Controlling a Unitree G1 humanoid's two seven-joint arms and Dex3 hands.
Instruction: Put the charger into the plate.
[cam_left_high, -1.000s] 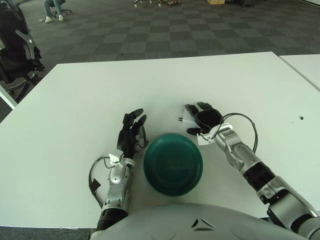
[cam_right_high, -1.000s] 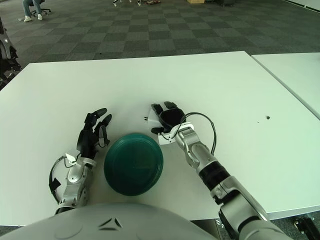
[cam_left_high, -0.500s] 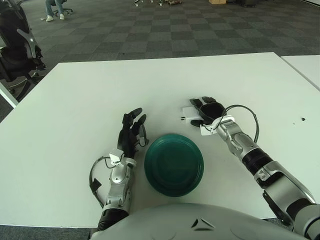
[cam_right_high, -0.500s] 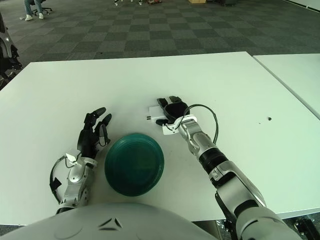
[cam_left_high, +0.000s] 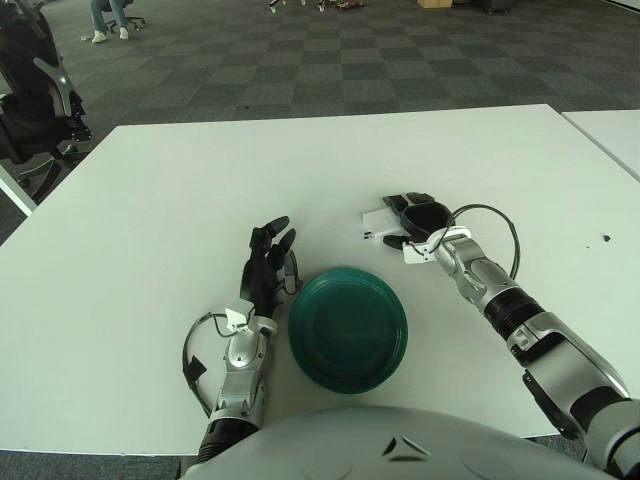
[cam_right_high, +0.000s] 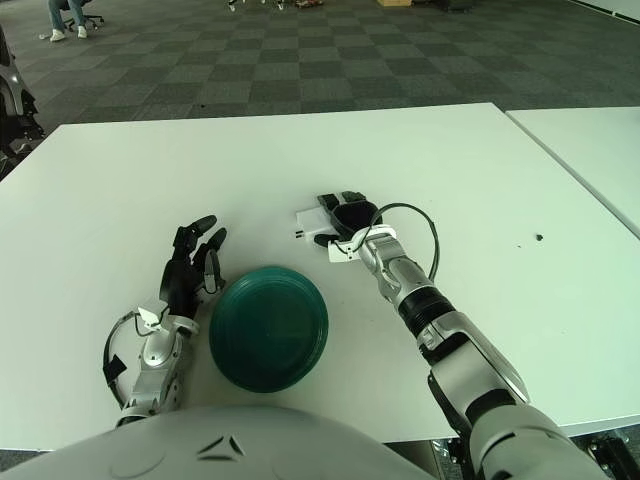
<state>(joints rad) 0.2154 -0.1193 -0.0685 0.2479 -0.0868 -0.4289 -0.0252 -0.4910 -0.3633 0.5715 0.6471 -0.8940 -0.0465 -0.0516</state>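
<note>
White charger (cam_left_high: 379, 223) lies flat on the white tabletop (cam_left_high: 180, 190), roughly at its middle, with its two prongs pointing toward the left edge. The right robot hand (cam_left_high: 418, 221) rests over the charger's right end, its dark fingers (cam_left_high: 398, 202) laid on and around the block, though whether they actually clamp it cannot be told. Nearer the front edge sits the dark green plate (cam_left_high: 347, 327), apart from the charger and with nothing in it. Just beside the plate's left rim the left robot hand (cam_left_high: 268, 268) stands on the tabletop, fingers loosely spread and pointing level toward the far edge, holding nothing.
</note>
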